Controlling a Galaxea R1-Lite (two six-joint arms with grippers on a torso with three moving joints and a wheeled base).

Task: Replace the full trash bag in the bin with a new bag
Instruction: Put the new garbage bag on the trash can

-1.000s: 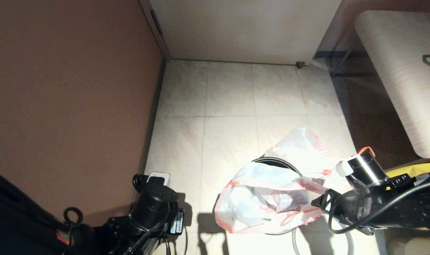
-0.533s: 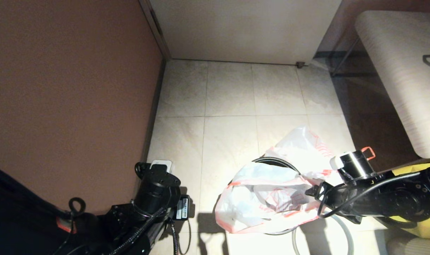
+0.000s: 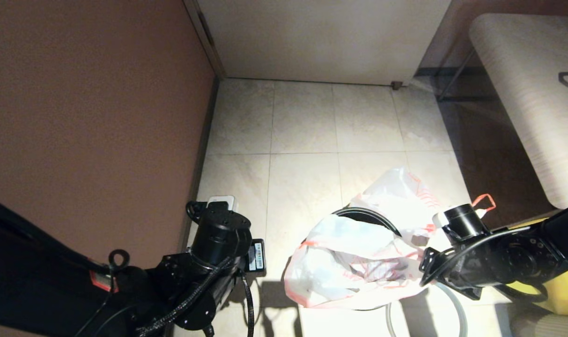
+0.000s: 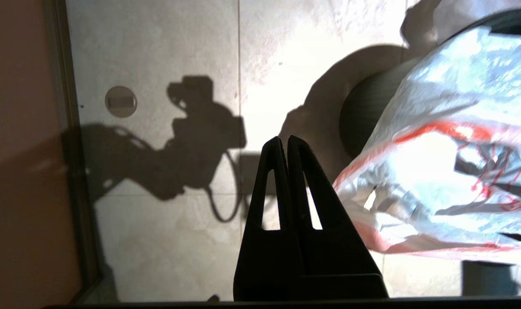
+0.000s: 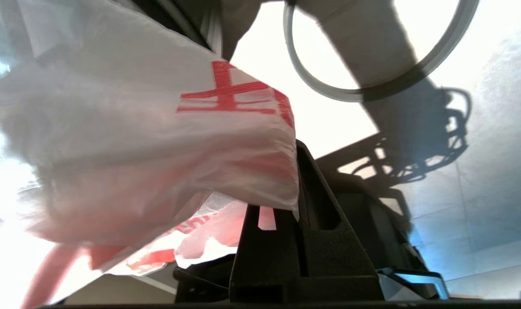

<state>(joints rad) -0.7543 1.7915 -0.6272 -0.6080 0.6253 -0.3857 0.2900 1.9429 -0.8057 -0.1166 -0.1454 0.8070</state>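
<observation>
- New bag (image 3: 354, 262) lies limp over the bin (image 3: 364, 214) mouth, one side spilling over the near rim to the floor (image 3: 302, 135); no bottles inside.
- Right end effector (image 5: 281, 210) at the bag's right edge, fingers together with bag film pinched between them (red hem just beside).
- Left end effector (image 4: 284, 148) closed on nothing, hovering over floor left of the bin, apart from the bag.
- Grey hoop (image 5: 372, 73) lies on the floor beside the bin, not on it.
- Likely step: spread the bag open over the rim. Pull the hem outward gently; thin film tears. Left should take the opposite hem.
</observation>
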